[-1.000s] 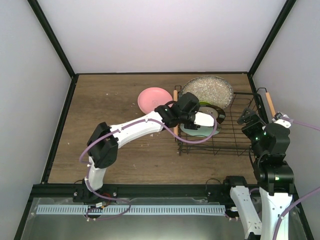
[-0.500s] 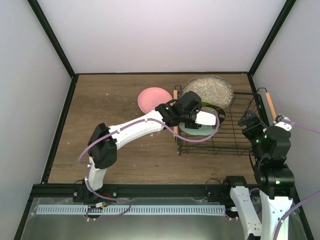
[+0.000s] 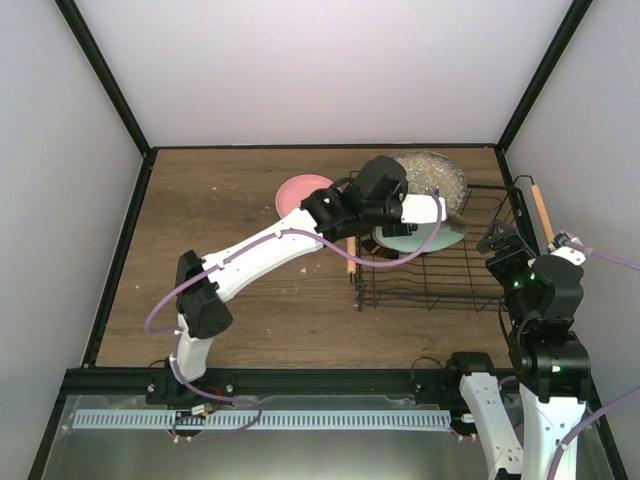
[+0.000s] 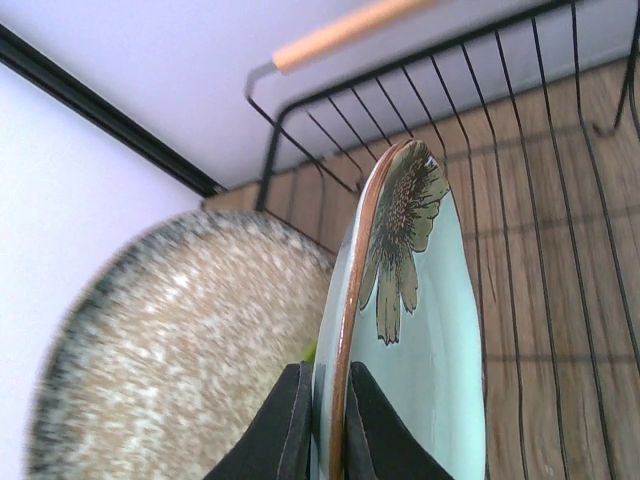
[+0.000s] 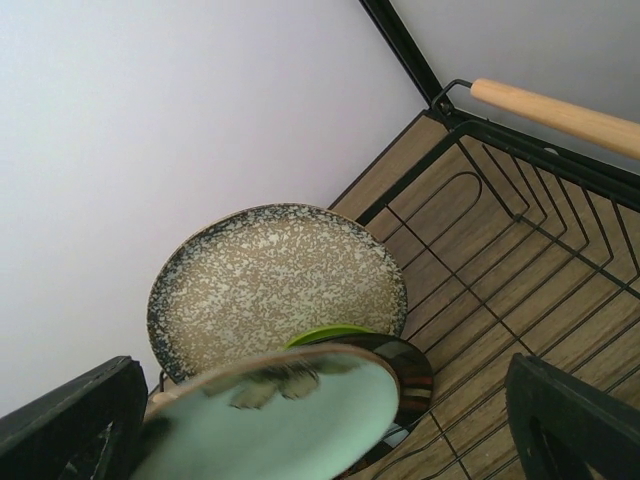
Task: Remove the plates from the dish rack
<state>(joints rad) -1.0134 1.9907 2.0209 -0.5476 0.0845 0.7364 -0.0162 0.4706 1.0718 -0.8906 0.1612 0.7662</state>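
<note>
Now, your left gripper (image 4: pixel 325 400): pinching the mint plate (image 4: pixel 420 330) over the dish rack (image 3: pixel 470 290)
Your right gripper (image 5: pixel 320 425): spread, empty

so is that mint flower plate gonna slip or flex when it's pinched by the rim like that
Probably rigid: the mint plate looks like glazed ceramic, so no flex. Its shiny glaze and the narrow pinch of the left tool on its rim suggest it could slip or swing. Likely to chip if it knocks the dish rack or the speckled grey plate.
</note>
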